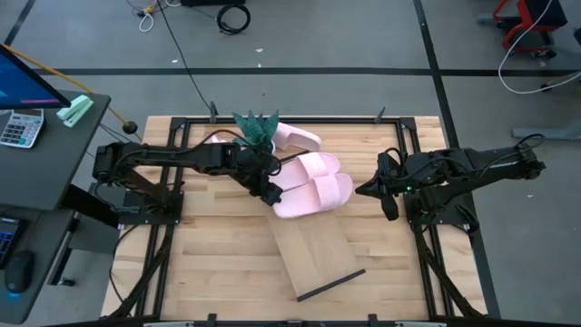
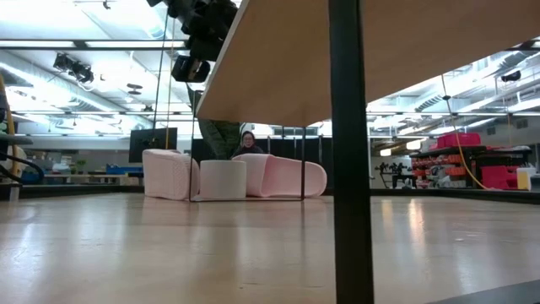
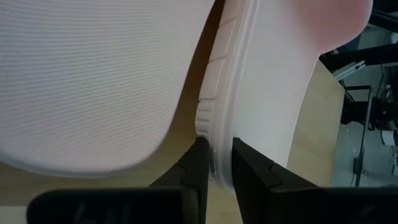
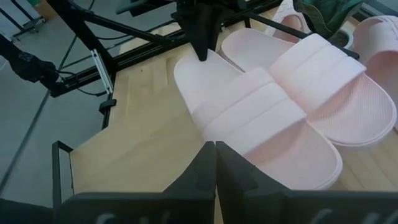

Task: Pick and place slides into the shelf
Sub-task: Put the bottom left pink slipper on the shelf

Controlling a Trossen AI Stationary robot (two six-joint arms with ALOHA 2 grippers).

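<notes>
Several pale pink slides lie at the table's middle. The nearest one [image 1: 316,193] [image 4: 261,118] lies beside a second [image 1: 318,165], a third [image 1: 298,136] lies farther back, and another [image 1: 216,139] shows partly behind the left arm. My left gripper [image 1: 270,193] [image 3: 216,168] is shut on the nearest slide's end. The shelf [image 1: 313,250] [image 2: 380,51] stands slanted nearer the table's front edge, with a black rail [image 1: 331,284] at its near end. My right gripper [image 1: 363,189] [image 4: 215,149] hovers shut, just right of the slides. My left gripper pinches the rim [image 3: 219,149] of the nearest slide's left end [image 4: 193,71] between its two fingers [image 3: 196,165]. The fingers come from above, slanting down from the table's left. In the right wrist view the slide's sole seems to lie on the shelf's top.
A green plant-like object [image 1: 256,127] sits by the far slides. Black frame bars [image 1: 408,154] run along the table's sides. The shelf's black post [image 2: 348,169] stands close to the low camera. A person [image 2: 247,142] shows beyond the table. Bare tabletop [image 1: 209,263] lies left of the shelf.
</notes>
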